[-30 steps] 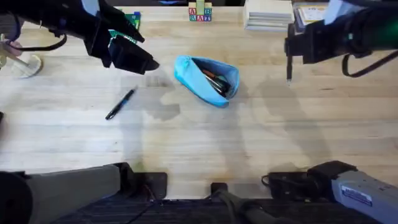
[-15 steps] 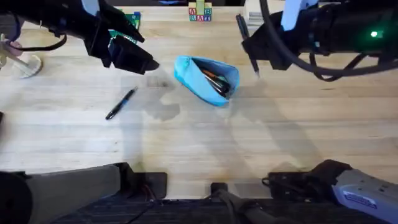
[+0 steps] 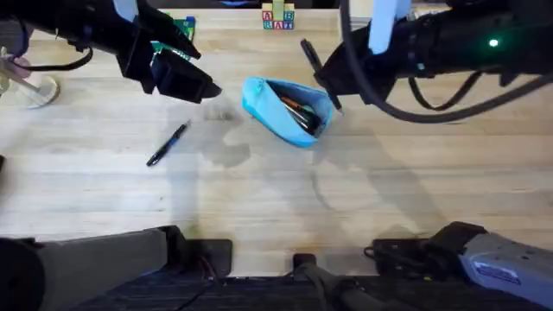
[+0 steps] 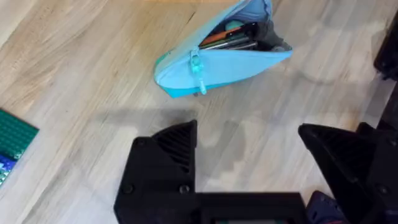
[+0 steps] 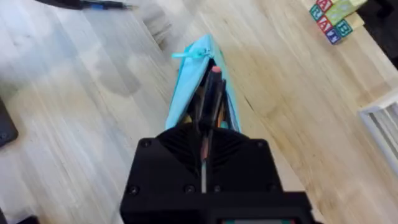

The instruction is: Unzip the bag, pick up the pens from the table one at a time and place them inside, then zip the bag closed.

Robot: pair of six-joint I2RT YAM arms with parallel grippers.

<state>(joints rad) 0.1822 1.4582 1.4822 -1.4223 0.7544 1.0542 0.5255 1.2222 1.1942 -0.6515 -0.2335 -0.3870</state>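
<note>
Blue bag (image 3: 288,110) unzipped; right end effector (image 5: 204,140) clamps pen (image 5: 211,99) above; left end effector (image 4: 249,155) open, w/ room.

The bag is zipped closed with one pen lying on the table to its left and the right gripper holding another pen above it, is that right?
Not quite. The bag is unzipped: the left wrist view shows its mouth gaping with pens inside. The rest holds: one pen lies on the table to its left, and the right gripper holds another pen above it.
</note>
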